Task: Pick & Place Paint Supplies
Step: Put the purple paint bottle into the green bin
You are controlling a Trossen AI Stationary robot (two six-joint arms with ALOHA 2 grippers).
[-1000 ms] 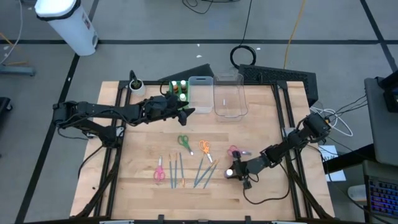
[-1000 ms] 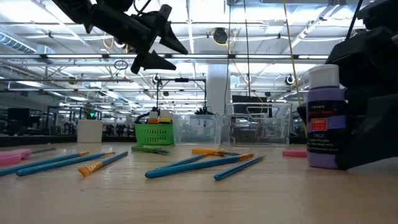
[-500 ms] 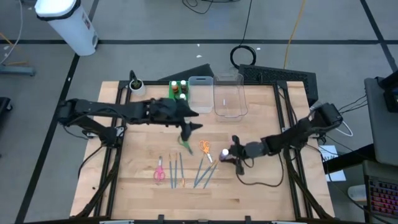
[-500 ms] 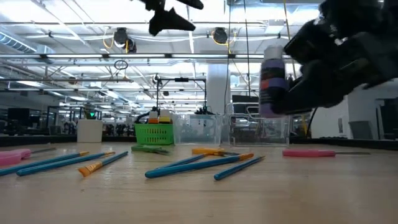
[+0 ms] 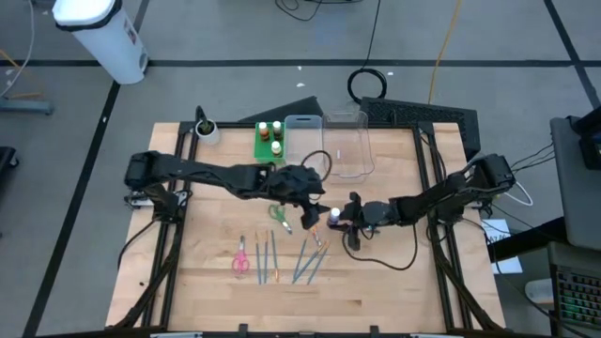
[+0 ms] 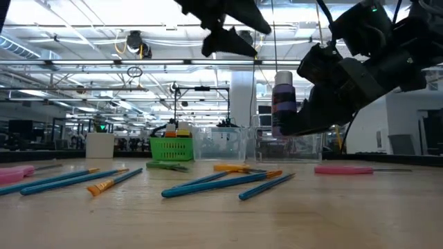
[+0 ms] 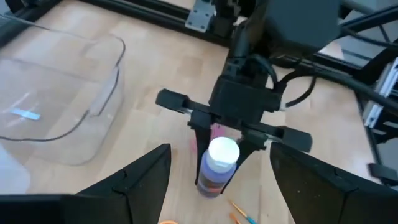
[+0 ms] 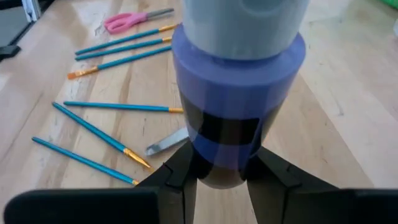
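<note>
Light source: ceiling strip lights (image 6: 83, 66) are shining in rows above the desk (image 6: 221, 207), giving even, bright light.
Glare: the lights are blowing out to white behind the left hand (image 6: 232, 31).
Shadows: soft, faint ones are lying under the brushes (image 5: 310, 261) on the desk.
Silhouette: both arms are showing nearly black against the lit room.
Focus: the purple paint bottle (image 8: 239, 87) is looming blurred close to the right wrist lens; the pink scissors (image 8: 127, 21) beyond it are staying fairly sharp.

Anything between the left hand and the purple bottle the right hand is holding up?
Nothing visible. The open left hand faces the white-capped purple paint bottle across open air; the right hand grips the bottle's lower body, leaving the cap end free.
</note>
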